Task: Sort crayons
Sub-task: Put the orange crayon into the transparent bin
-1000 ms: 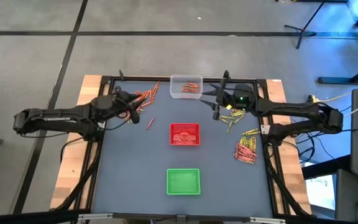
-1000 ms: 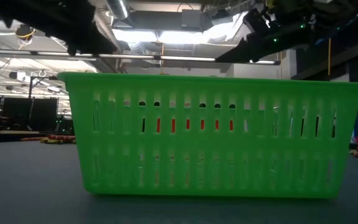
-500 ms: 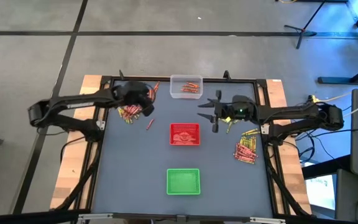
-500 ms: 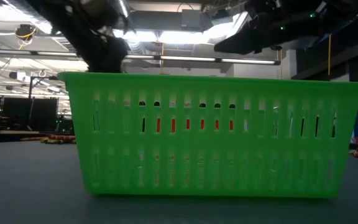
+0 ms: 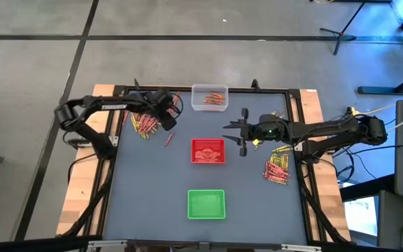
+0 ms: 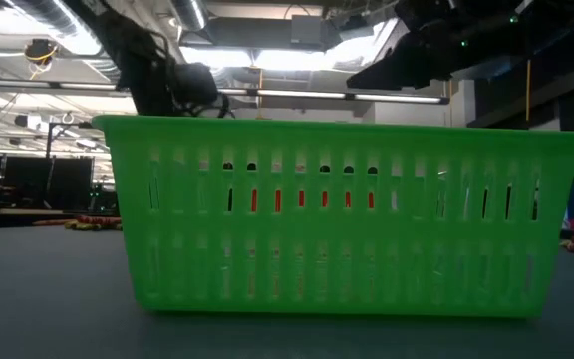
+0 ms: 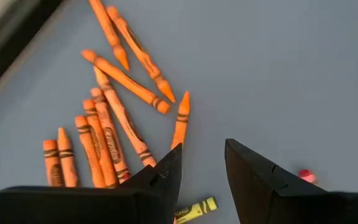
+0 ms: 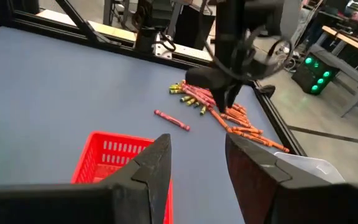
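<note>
Crayons [image 5: 147, 127] lie in loose heaps on the dark table [image 5: 152, 189]: orange, red and yellow-green ones near the far left corner, one red crayon [image 5: 168, 140] apart between that heap and the red tray [image 5: 208, 150], and a second heap [image 5: 277, 170] toward the right edge. More orange ones rest in the clear tray [image 5: 209, 97] at the far edge; the green tray [image 5: 206, 204] sits nearest the front. The left hand [image 5: 168, 119] hangs over the left heap, its fingers [image 7: 166, 177] a narrow gap apart and gripping nothing, with orange crayons [image 7: 107, 134] fanned out just beyond their tips. The right hand [image 5: 242, 131] hovers just beside the red tray's right side, above the table, its fingers [image 8: 157, 162] parted and empty.
</note>
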Available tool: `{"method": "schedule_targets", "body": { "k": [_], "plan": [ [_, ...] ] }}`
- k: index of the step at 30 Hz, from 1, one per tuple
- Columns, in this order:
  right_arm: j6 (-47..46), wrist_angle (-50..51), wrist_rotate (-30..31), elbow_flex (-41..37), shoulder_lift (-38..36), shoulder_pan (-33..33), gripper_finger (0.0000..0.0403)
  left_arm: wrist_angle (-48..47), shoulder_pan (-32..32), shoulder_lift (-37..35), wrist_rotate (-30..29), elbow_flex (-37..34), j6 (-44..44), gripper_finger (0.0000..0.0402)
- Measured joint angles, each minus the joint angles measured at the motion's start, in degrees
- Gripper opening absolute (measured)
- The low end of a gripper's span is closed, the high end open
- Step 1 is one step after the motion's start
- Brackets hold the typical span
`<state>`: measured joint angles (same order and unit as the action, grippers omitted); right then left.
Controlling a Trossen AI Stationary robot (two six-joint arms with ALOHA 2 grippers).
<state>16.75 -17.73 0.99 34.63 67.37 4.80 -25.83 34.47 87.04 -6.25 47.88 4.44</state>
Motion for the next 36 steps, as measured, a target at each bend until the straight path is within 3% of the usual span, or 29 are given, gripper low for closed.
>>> {"method": "schedule_targets", "body": {
  "k": [11, 20, 36],
  "plan": [
    [0.21, 1.07, 0.09, 0.02, 0.0, 0.04, 0.0151, 4.74, 4.32, 7.24, 1.61, 0.0, -5.14, 0.0108],
    [2.06, 1.33, 0.09, 0.02, 0.0, 0.07, 0.0151, 5.16, 6.6, 9.03, 7.61, 0.02, -7.35, 0.0104],
    [4.87, 1.31, 0.11, 0.04, 0.0, 0.1, 0.0151, 5.33, 6.15, 9.01, 8.43, 0.02, -10.92, 0.0005]
  ]
}}
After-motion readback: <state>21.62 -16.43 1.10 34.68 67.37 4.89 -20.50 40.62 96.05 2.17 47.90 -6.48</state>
